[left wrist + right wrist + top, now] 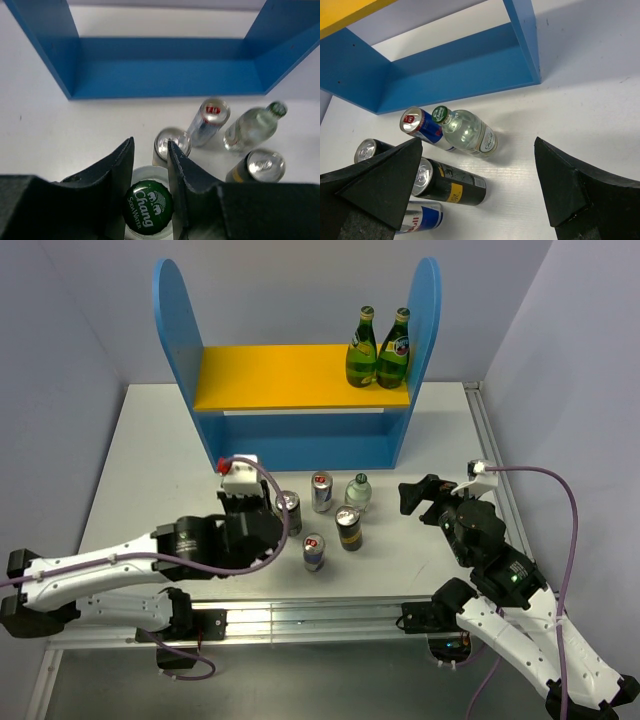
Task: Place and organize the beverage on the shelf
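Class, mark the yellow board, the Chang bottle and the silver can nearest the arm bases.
yellow board [300, 375]: top external view, bare middle.
Chang bottle [148, 211]: left wrist view, green cap.
silver can [313, 558]: top external view, its side.

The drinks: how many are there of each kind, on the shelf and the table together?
Green glass bottles: 2
Clear glass bottles: 2, one in the left gripper
Black cans: 2
Silver cans: 2
Total: 8
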`<state>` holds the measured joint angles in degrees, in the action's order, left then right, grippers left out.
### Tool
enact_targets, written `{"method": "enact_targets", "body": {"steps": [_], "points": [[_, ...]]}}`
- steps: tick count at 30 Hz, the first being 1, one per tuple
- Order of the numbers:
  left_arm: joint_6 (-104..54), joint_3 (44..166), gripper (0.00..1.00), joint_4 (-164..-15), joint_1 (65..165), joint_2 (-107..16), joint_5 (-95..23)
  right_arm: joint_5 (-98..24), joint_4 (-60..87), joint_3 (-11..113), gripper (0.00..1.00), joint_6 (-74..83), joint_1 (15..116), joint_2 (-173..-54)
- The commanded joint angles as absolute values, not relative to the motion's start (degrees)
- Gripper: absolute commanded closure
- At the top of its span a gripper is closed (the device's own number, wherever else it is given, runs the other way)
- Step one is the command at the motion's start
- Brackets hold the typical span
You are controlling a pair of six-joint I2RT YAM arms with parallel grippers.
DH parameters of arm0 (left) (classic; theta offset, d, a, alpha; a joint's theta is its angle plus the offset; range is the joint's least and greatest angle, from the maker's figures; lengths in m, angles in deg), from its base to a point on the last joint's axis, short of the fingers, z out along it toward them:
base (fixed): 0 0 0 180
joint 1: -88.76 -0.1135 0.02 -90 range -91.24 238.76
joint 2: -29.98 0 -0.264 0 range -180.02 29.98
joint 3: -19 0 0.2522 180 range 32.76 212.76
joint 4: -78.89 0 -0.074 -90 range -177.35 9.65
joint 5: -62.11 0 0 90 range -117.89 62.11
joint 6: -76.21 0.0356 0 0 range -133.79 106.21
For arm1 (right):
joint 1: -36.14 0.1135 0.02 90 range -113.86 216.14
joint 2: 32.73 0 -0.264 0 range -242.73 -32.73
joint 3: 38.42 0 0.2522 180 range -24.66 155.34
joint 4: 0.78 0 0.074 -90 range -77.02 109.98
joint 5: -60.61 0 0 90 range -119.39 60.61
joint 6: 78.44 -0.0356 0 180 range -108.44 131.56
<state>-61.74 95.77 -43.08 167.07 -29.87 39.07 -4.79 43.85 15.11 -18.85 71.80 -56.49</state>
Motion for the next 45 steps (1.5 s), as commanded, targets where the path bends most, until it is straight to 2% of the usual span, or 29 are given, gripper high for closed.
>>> {"method": "enact_targets", "body": {"steps": [1, 4, 9, 12, 20, 26, 34, 45], "points": [[-36.51, 103.51, 1.00, -63.76, 161.39, -25.74, 39.12, -3.46, 42.07, 14.71, 0.00, -19.20, 72.18, -56.19], [-27.44, 109.39, 1.00, -70.11, 154.63, -26.26, 33.41, -4.51, 41.63, 14.63, 0.00, -18.85, 72.09, -56.02], [-21.09, 123.09, 1.00, -71.44, 143.89, -33.02, 23.11, -4.52, 42.16, 14.80, 0.00, -19.02, 72.09, -56.02], [-20.74, 133.28, 1.00, -68.12, 135.03, -39.35, 16.34, -4.60, 42.07, 14.71, 0.00, -18.93, 72.09, -55.66], [-20.38, 158.41, 1.00, -58.09, 120.77, -57.72, 3.94, -4.52, 42.16, 14.45, 0.00, -19.28, 72.18, -54.61], [-21.09, 170.11, 1.00, -54.66, 111.36, -68.70, -3.89, -4.34, 42.42, 14.45, 0.00, -19.64, 72.18, -54.26], [-23.55, 164.96, 1.00, -57.99, 104.77, -70.65, -10.47, -4.52, 42.16, 14.27, 0.00, -19.55, 72.18, -54.17], [-23.37, 156.07, 1.00, -64.06, 103.44, -69.77, -10.75, -4.43, 42.16, 14.28, 0.00, -19.37, 72.09, -54.61]]}}
